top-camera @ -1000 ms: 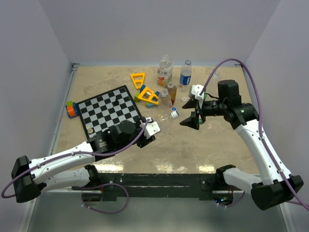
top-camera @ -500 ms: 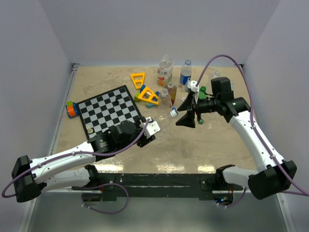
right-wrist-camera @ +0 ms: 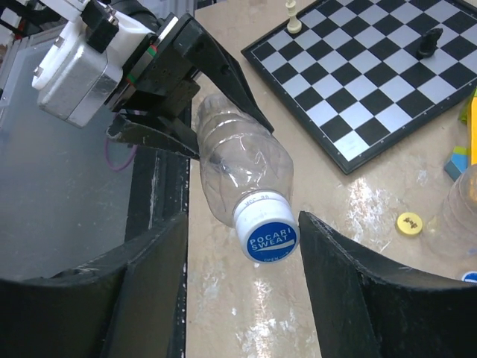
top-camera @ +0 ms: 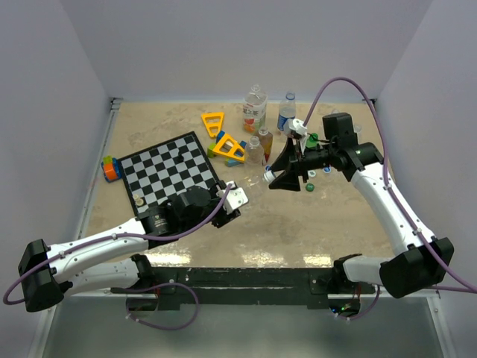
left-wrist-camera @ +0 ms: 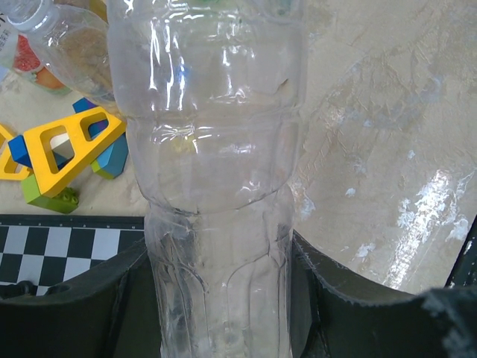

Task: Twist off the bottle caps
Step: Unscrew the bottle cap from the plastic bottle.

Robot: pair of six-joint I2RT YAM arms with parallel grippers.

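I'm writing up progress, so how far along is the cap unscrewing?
Done: several caps lie loose. In hand: left claw grips the clear bottle, right claw straddles its blue-topped cap, still on. The orange-label bottle and blue-label bottle behind look uncapped.

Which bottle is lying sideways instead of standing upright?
The clear bottle with the blue-and-white cap, clamped in the left gripper. The other bottles all stand upright farther back.
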